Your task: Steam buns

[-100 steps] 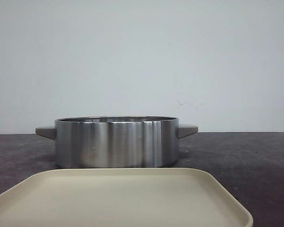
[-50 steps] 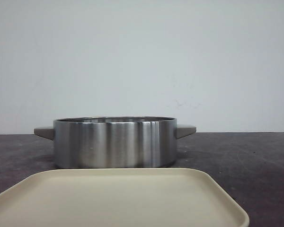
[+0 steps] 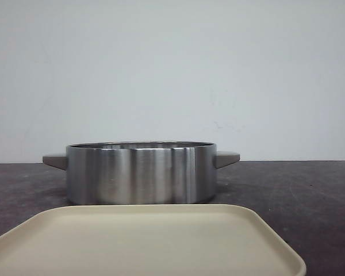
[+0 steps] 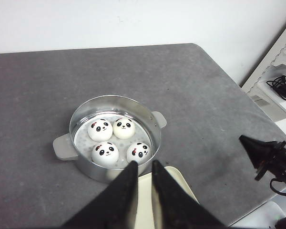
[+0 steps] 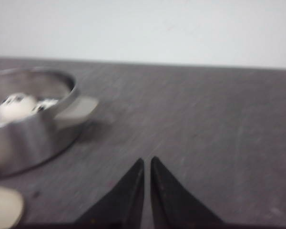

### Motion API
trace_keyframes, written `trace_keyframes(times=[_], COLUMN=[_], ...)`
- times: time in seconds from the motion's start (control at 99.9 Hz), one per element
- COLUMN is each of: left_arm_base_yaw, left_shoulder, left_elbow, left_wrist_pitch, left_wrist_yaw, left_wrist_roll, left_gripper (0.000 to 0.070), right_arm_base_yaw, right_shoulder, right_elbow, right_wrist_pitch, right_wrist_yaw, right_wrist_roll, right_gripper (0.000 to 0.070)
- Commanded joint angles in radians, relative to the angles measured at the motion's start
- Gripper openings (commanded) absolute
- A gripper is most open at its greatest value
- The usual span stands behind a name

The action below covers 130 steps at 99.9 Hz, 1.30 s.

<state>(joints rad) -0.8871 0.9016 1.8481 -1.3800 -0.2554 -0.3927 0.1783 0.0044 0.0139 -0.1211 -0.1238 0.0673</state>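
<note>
Four white panda-faced buns lie in a steel two-handled pot (image 4: 156,128) in the left wrist view: two at the back (image 4: 100,130) (image 4: 124,128) and two at the front (image 4: 105,152) (image 4: 138,152). My left gripper (image 4: 144,162) is high above the pot's near rim and the beige tray (image 4: 175,180), shut and empty. My right gripper (image 5: 147,159) is shut and empty, low over bare table beside the pot (image 5: 28,138), where one bun (image 5: 16,107) shows. In the front view the pot (image 3: 141,175) hides the buns.
The beige tray (image 3: 144,241) lies in front of the pot, with nothing on it that I can see. The dark table (image 4: 205,95) ends at the right, where a white shelf (image 4: 271,95) holds black cables (image 4: 282,86). The right arm's black end (image 4: 263,151) shows there.
In the front view the pot and tray shift a few pixels left and back. Nothing else has changed.
</note>
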Motion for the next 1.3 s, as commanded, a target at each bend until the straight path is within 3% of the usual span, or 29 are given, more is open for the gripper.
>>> trace_keyframes(times=[0.0, 1.112, 1.292], left_arm_base_yaw=[-0.01, -0.01, 0.032], left_shoulder=[0.005, 0.005, 0.006], left_elbow=[0.017, 0.017, 0.001], left_wrist_pitch=[0.011, 0.011, 0.068], left_wrist_yaw=[0.001, 0.001, -0.013], left_wrist_roll=[-0.005, -0.004, 0.124], left_gripper=[0.0, 0.0, 0.0], right_arm_base_yaw=[0.0, 0.0, 0.0], right_shoulder=[-0.001, -0.001, -0.001], right_elbow=[-0.002, -0.002, -0.002], right_wrist_pitch=[-0.026, -0.037, -0.037], right_wrist_yaw=[-0.026, -0.032, -0.032], right_wrist_roll=[0.004, -0.024, -0.024], right_gripper=[0.0016, 0.0016, 0.0016])
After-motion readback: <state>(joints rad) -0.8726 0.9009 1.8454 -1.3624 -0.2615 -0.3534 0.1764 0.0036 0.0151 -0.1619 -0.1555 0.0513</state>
